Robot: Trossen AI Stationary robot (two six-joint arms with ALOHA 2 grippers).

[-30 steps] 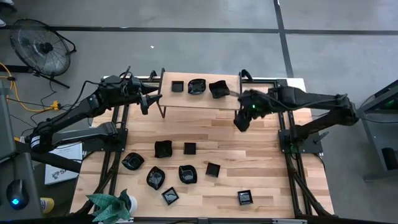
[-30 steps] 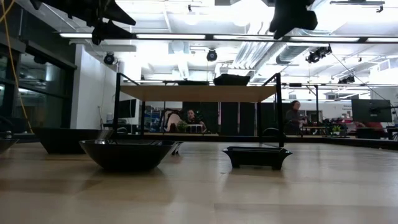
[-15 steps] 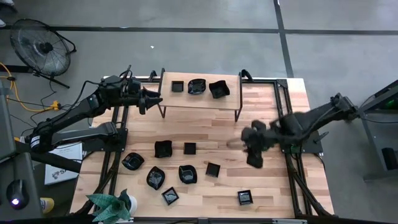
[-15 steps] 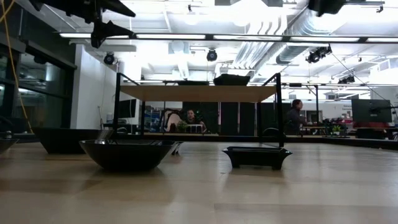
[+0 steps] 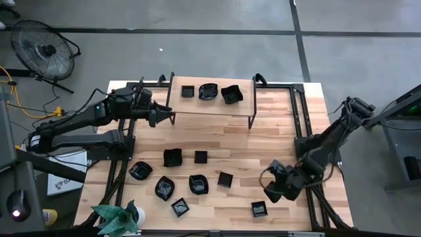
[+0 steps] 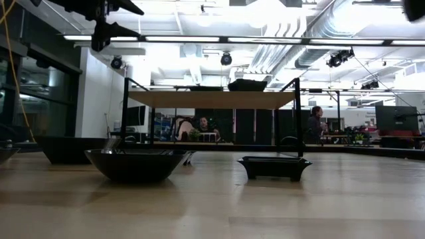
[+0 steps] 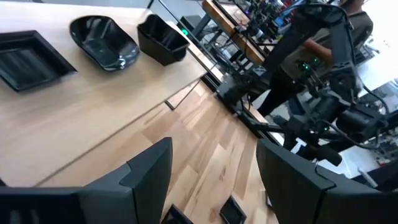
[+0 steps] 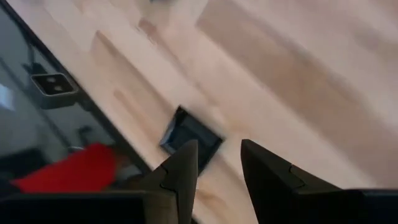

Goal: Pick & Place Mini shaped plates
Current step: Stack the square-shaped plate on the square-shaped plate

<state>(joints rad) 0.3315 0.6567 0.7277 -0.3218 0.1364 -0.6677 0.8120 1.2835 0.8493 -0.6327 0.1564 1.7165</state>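
High view: my right end effector (image 5: 275, 191), fingers parted and empty, hovers near the square plate (image 5: 259, 209). I should centre over it and straddle one rim. My left end effector (image 5: 163, 116) waits open by the shelf (image 5: 210, 105).

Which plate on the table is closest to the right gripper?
The square plate at the table's front right, alone, right beside the right gripper; the others sit farther left.
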